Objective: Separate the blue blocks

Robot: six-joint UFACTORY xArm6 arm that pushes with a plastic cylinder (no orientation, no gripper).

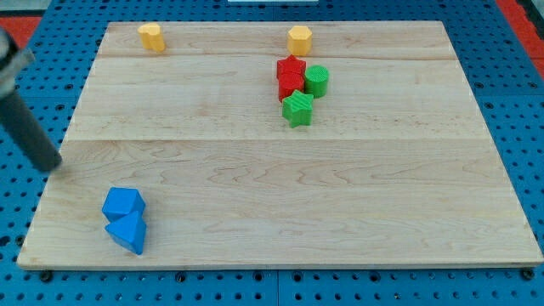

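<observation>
Two blue blocks were the business of this moment, and my tip (54, 167) stood well apart from them, at the left edge of the wooden board (255, 195), up and to the view's left of the pair. As for fingers, the rod had none to part or close; it ended bare, touching no block. Outward from the tip, toward the view's bottom, lay the upper blue block (124, 203), an angular faceted piece, and pressed against its lower side the lower blue block (127, 232), wedge-like; the two touched, near the board's bottom-left corner. Both looked small, rigid and light, probably ready to slide easily on the smooth wood, and likely to spin if pushed off-centre, since their slanted faces offered a rod little flat surface. The best contact, I judged, would be low on the side of one block close to the seam between them, pushing it away from its neighbour and toward the open middle rather than off the near edge. Farther out, near the view's top, a red block (291, 76) sat touching a green cylinder (317, 81), with a green star-shaped block (297, 110) just below them. A yellow block (299, 40) stood just above that cluster, and another yellow block (151, 36) toward the top-left.
</observation>
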